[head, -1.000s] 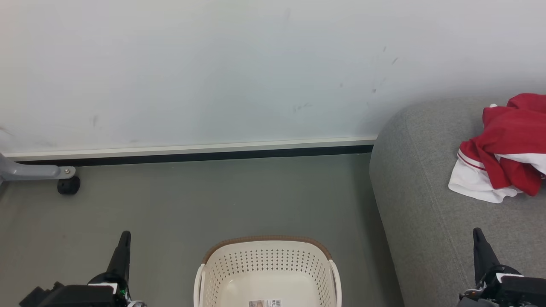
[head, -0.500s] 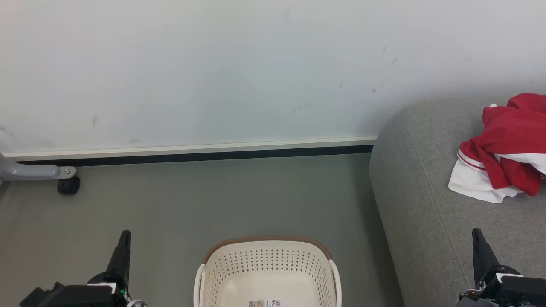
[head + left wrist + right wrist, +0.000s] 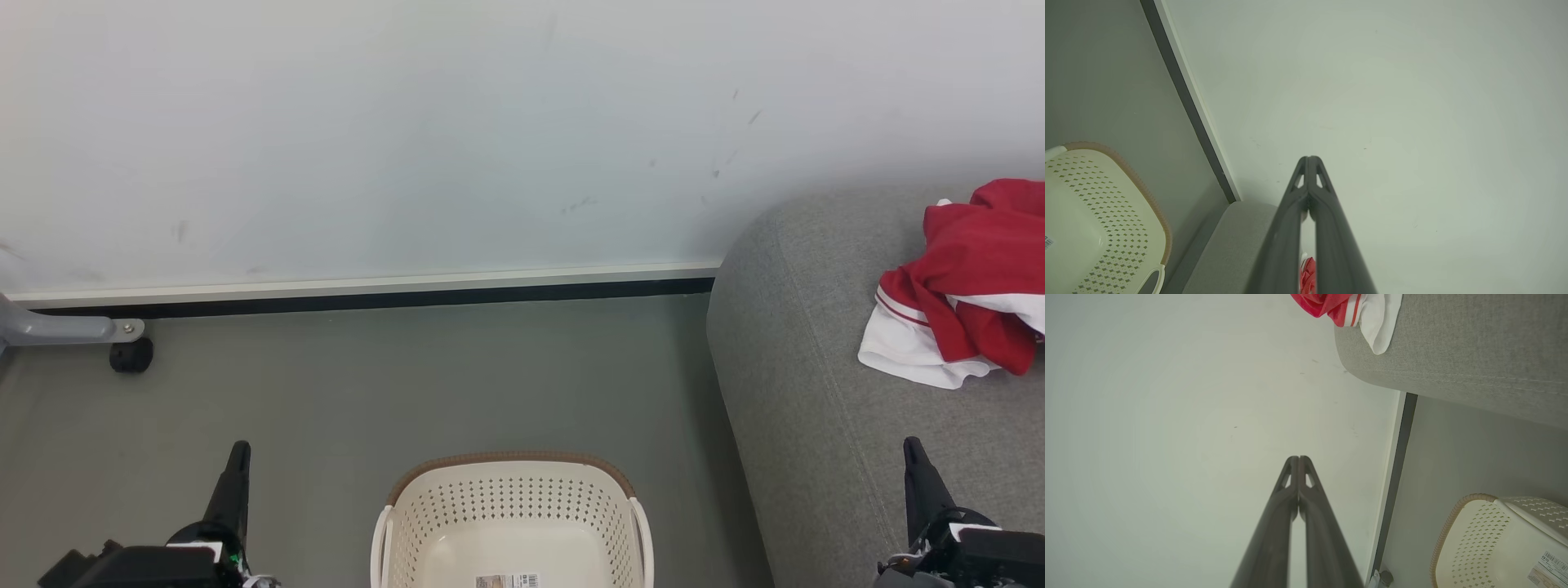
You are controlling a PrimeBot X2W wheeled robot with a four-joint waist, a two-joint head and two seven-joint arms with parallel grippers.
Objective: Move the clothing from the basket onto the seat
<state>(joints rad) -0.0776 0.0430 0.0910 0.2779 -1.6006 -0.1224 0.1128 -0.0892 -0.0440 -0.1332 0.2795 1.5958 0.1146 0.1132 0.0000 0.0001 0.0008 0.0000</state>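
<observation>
Grey floor [image 3: 408, 384]: basket [image 3: 510, 459] holds 1 sticker [image 3: 507, 581]; clothing [image 3: 971, 278] on seat [image 3: 800, 392].

A home-like room: grey sofa [image 3: 816, 425], laundry basket [image 3: 510, 496], bare white wall [image 3: 408, 147].

barcode sticker [image 3: 507, 581] on basket [image 3: 506, 498] floor, print too small to read, no legible txt elsewhere

Soft, even light fills my head view: the pale wall [image 3: 408, 122] reads bright and flat, and a faint shadow lies where the seat [image 3: 800, 408] meets it. In my wrist views the wall dims toward the corners, with a greenish cast.
</observation>
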